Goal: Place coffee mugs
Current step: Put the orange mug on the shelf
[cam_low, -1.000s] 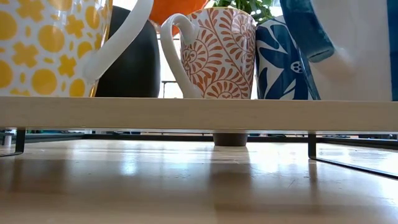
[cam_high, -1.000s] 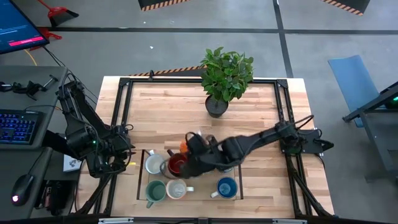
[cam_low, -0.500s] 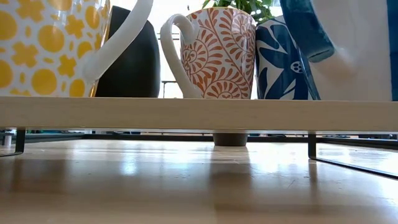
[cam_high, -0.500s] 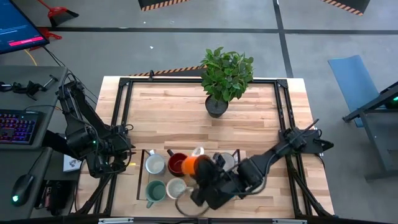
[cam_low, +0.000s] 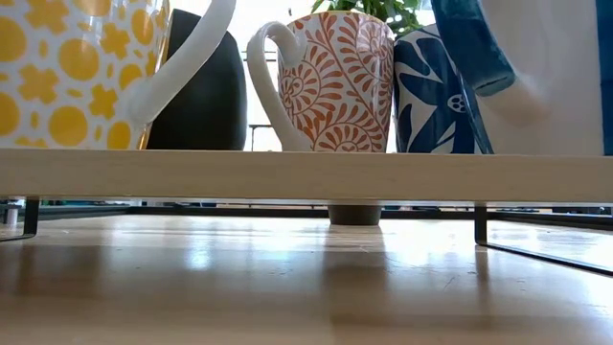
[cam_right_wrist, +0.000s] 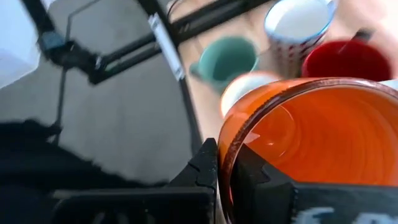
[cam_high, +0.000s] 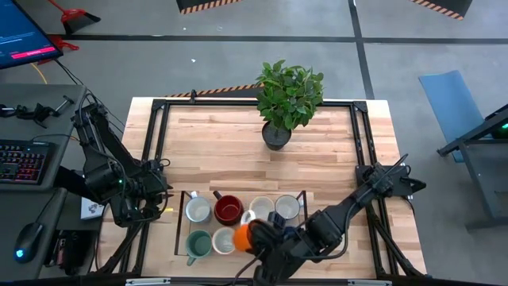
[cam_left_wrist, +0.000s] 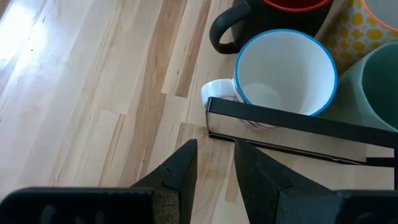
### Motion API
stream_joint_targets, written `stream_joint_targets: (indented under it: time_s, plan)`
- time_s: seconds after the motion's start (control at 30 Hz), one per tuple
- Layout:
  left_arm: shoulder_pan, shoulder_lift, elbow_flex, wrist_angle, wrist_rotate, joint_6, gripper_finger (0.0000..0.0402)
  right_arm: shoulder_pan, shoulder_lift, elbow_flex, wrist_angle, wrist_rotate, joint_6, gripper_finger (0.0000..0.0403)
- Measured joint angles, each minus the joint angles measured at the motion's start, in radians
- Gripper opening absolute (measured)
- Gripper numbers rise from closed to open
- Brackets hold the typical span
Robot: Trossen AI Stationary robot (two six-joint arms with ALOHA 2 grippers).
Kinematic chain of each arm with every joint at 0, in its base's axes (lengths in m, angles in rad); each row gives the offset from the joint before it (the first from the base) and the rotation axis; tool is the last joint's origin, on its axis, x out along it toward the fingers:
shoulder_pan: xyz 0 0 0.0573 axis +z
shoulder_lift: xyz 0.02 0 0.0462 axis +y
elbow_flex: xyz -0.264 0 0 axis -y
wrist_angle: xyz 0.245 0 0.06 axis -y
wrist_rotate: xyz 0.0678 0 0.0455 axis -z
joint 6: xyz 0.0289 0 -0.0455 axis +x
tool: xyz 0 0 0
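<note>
My right gripper [cam_high: 252, 241] has swung the orange mug [cam_high: 242, 237], rim pinched tight, to the rack's [cam_high: 303, 196] near row. Left gripper [cam_left_wrist: 214, 165] waits parted beside it.

The right end effector [cam_right_wrist: 225, 163] pinches the orange mug's [cam_right_wrist: 317, 137] rim, to the right of the teal [cam_right_wrist: 227, 59] and red [cam_right_wrist: 345, 61] mugs.

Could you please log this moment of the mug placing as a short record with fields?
Right gripper: shut on the orange mug, pinching its rim, near the table's front edge
Left gripper: open, holding nothing, waiting at the table's left side
Rack: holds a dark red mug, a teal mug and white mugs
Potted plant: at the table's back, untouched
</note>
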Motion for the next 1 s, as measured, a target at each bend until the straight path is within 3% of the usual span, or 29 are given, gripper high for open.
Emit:
stream_joint_targets:
  time_s: [0.2, 1.0]
  plan:
    - [0.0, 0.0, 0.0, 0.0, 0.0, 0.0, 0.0097, 0.0, 0.0, 0.0, -0.053, -0.145, 0.059, 0.0]
    - [0.0, 0.0, 0.0, 0.004, 0.001, 0.0, 0.0097, -0.012, 0.112, -0.002, -0.042, -0.238, 0.143, 0.0]
